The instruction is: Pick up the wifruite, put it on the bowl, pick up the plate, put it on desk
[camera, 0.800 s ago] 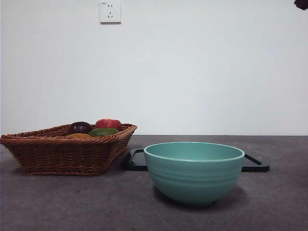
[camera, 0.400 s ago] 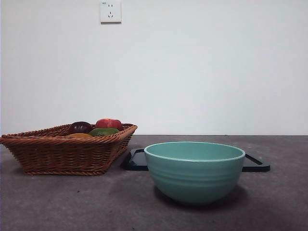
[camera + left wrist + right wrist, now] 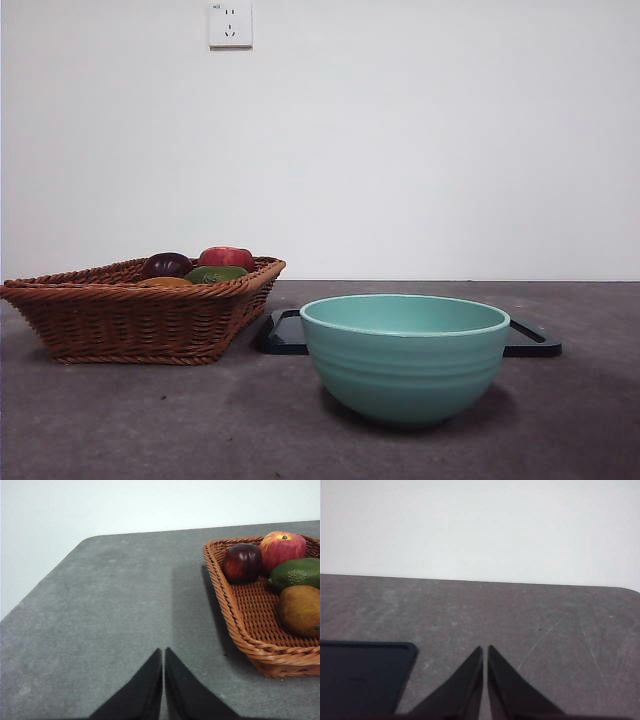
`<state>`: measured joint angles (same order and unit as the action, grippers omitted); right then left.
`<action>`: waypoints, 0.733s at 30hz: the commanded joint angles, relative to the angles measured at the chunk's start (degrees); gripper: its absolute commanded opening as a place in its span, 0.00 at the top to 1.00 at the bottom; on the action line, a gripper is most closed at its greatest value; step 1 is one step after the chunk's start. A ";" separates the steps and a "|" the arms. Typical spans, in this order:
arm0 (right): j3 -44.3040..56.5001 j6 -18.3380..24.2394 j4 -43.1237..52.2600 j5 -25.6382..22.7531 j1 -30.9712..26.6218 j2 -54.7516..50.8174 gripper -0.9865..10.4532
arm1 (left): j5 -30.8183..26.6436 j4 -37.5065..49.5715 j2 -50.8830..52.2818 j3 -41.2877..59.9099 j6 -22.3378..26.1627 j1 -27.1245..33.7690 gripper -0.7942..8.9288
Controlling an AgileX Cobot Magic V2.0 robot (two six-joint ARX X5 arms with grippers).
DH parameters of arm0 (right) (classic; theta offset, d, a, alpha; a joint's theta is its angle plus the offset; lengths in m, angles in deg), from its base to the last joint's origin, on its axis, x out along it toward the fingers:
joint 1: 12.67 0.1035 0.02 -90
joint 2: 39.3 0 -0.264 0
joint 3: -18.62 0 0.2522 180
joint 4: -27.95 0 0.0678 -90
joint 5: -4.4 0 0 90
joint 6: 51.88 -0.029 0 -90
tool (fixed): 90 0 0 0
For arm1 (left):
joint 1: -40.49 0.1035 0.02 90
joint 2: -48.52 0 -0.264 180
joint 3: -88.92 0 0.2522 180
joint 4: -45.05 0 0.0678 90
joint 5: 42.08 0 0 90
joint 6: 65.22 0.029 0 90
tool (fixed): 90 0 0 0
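— Fruit first: where is the wifruite?

— In my left wrist view the wifruite (image 3: pixel 300 610) lies in the wicker basket (image 3: pixel 250 630), against the basket's near wall, beside a green fruit (image 3: pixel 296 572). A dark purple fruit (image 3: pixel 242 562) and a red apple (image 3: pixel 282 550) sit deeper in. From the front only a sliver of the wifruite (image 3: pixel 165 282) shows over the basket's rim (image 3: pixel 140 292).

— And your claws?

— My left gripper (image 3: pixel 163 655) hangs over bare desk (image 3: pixel 115 615) near a rounded corner, its jaws pressed together on nothing, apart from the basket. My right gripper (image 3: pixel 485 652) has its jaws together too, empty, over bare desk just beside a corner of the black tray (image 3: pixel 362 672).

— The bowl?

— The bowl (image 3: pixel 404 355) stands upright toward the desk's front edge. The black tray (image 3: pixel 530 338) lies flat behind it, and the basket sits toward the desk's left edge. A wall socket (image 3: pixel 230 23) shows above
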<state>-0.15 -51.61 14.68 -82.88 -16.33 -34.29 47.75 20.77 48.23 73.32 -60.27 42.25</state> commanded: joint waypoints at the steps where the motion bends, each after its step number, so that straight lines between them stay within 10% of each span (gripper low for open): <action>1: 1.88 0.81 0.96 -0.26 -0.57 -1.70 0.91 | -0.13 -0.39 0.11 1.18 -0.57 0.15 0.91; 22: 4.39 0.57 -10.88 -1.38 -1.51 -4.81 0.91 | -0.13 -0.37 0.11 1.18 -0.57 0.15 0.91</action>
<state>3.91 -51.23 4.27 -84.19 -17.66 -38.94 47.73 20.77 48.23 73.32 -60.27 42.25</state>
